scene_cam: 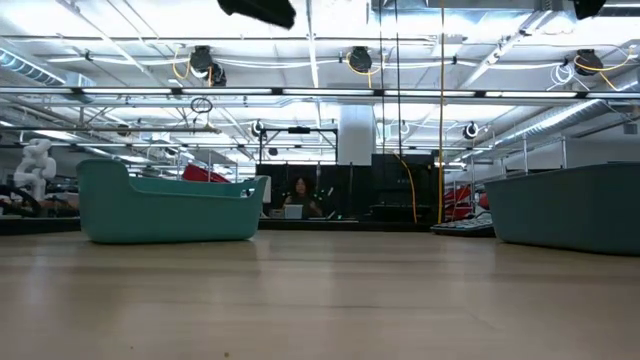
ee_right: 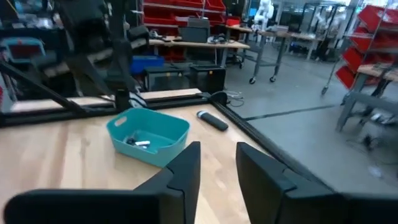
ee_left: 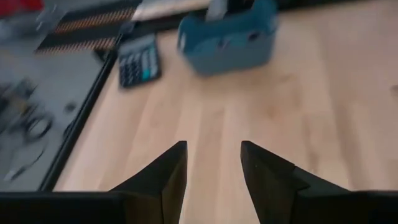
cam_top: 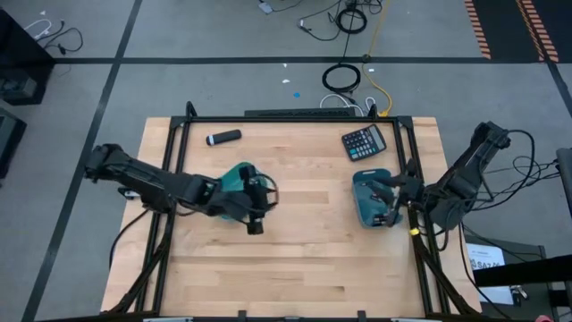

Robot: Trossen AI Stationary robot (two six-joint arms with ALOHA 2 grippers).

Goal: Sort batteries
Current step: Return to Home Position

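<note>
A teal bin (cam_top: 238, 175) stands left of the table's middle. In the right wrist view it (ee_right: 148, 137) holds a few batteries (ee_right: 138, 143), one silvery-white and others dark. A blue bin (cam_top: 368, 200) stands at the right. It also shows in the left wrist view (ee_left: 227, 34). My left gripper (cam_top: 257, 204) is beside the teal bin's right side, above the table. In its wrist view it (ee_left: 213, 144) is open and empty. My right gripper (cam_top: 386, 190) is over the blue bin. In its wrist view it (ee_right: 217, 146) is open and empty. The blue bin's contents are hidden.
A black calculator (cam_top: 365, 141) lies at the far right, behind the blue bin. A black marker-like cylinder (cam_top: 223, 137) lies at the far left. Bare wood lies between the bins and toward the near edge. A black frame rail (cam_top: 295, 117) runs along the far edge.
</note>
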